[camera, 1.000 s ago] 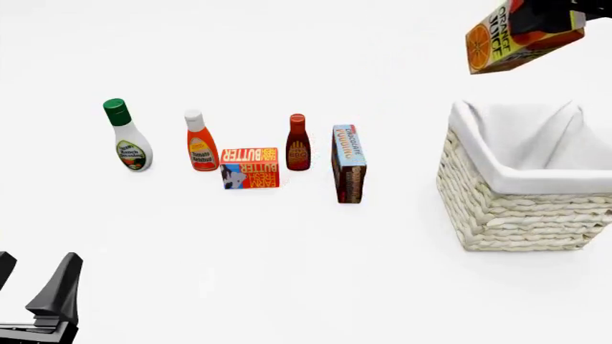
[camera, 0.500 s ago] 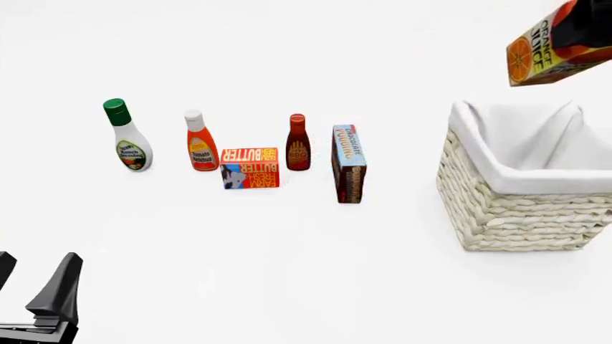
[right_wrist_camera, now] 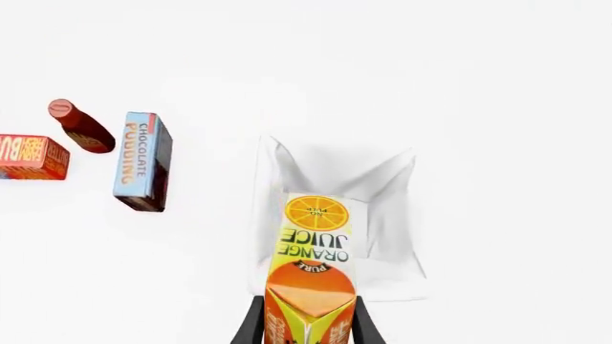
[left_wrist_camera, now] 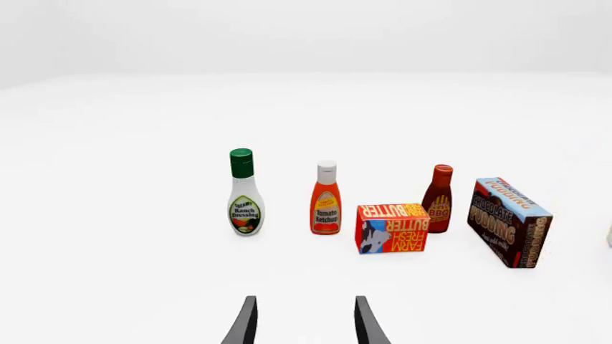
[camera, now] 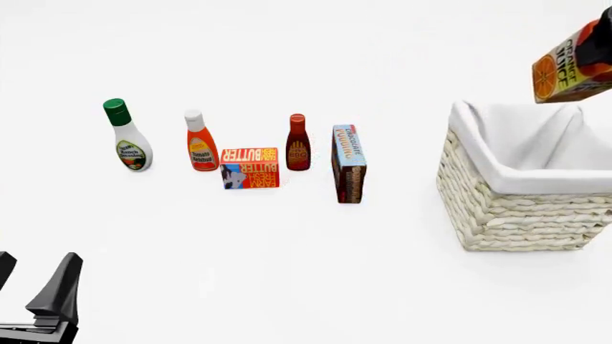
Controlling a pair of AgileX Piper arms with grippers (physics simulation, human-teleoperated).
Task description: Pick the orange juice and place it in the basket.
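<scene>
The right gripper [right_wrist_camera: 307, 326] hangs in the air with its two dark fingers [right_wrist_camera: 251, 326] clamped on either side of the orange juice carton [right_wrist_camera: 312, 276], which is tilted, its printed bottom end pointing away from the gripper. Straight below the carton sits the basket [right_wrist_camera: 406, 168], its white cloth lining open underneath; the carton is well clear of the rim and touches nothing but the fingers. In the front view the carton [camera: 572, 63] shows at the upper right edge, above the basket [camera: 521, 215]. Off to the side of this gripper, on the white surface [camera: 316, 265], stand a chocolate pudding box [right_wrist_camera: 142, 160], a dark sauce bottle [right_wrist_camera: 80, 126] and a butter box [right_wrist_camera: 33, 157]. The left gripper [left_wrist_camera: 304, 326] rests low near the surface, fingers apart and holding nothing; ahead of it stand a ranch dressing bottle [left_wrist_camera: 245, 193] and a ketchup bottle [left_wrist_camera: 326, 198].
</scene>
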